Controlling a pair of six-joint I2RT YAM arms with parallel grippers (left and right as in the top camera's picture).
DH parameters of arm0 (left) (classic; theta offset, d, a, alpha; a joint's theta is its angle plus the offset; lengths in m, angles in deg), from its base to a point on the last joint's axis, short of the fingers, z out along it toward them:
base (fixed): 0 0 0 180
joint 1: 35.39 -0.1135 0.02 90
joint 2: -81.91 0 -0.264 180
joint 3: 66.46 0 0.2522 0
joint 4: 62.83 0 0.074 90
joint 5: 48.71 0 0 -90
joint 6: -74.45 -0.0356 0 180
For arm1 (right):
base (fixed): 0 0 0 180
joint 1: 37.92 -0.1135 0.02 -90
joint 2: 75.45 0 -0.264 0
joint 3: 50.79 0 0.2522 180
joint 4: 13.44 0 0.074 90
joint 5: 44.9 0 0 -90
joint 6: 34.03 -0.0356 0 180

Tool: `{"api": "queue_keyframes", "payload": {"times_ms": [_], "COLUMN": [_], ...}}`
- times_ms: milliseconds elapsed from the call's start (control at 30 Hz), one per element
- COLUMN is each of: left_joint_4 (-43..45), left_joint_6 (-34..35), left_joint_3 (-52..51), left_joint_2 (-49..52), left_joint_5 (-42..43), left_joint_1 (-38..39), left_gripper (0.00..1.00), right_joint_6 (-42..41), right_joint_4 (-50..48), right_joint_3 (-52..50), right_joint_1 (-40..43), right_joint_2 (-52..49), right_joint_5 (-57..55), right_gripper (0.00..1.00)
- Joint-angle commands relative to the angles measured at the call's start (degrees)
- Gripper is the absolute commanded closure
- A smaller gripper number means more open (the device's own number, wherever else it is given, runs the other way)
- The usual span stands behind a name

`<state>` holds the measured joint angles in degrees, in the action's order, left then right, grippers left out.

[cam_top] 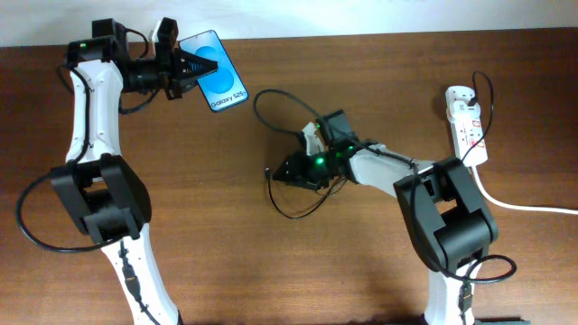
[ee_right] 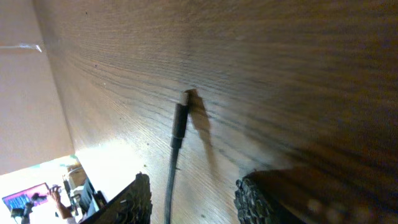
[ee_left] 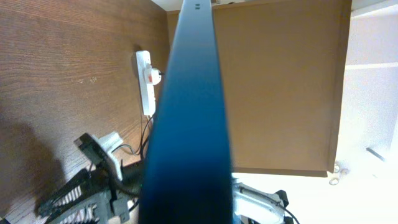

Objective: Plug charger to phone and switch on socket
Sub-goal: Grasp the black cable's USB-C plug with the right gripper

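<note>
My left hand (cam_top: pixel 204 67) is clamped on the phone (cam_top: pixel 222 83), screen up, close to the far rim of the counter (cam_top: pixel 379 63), with little room behind it. My right hand (cam_top: pixel 283 170) is spread at mid-counter. Its fingers (ee_right: pixel 140 199) sit either side of the charger (ee_right: pixel 175 140), neither touching it, and the plug tip (ee_right: pixel 181 115) lies flat on bare wood. The socket (cam_top: pixel 466 121) lies well apart by the right edge, open counter between.
</note>
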<state>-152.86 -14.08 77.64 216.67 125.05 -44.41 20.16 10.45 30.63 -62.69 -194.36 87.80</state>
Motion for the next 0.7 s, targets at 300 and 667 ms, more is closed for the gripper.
{"api": "queue_keyframes", "payload": {"times_ms": [300,667], "left_joint_4": [-0.6,-0.8], "left_joint_6": [-1.1,-1.1], "left_joint_3": [0.7,0.7], "left_joint_2": [-0.7,-0.7], "left_joint_5": [2.0,2.0], "left_joint_1": [-2.3,-2.1], "left_gripper": [1.0,1.0], "right_joint_6": [-9.1,-4.1], "right_joint_4": [-8.2,-7.8], "right_joint_3": [0.1,0.2], "right_joint_1": [-4.8,-2.0], "right_joint_2": [-4.6,3.3], "right_joint_5": [-4.3,-0.2], "right_gripper": [0.7,0.96]}}
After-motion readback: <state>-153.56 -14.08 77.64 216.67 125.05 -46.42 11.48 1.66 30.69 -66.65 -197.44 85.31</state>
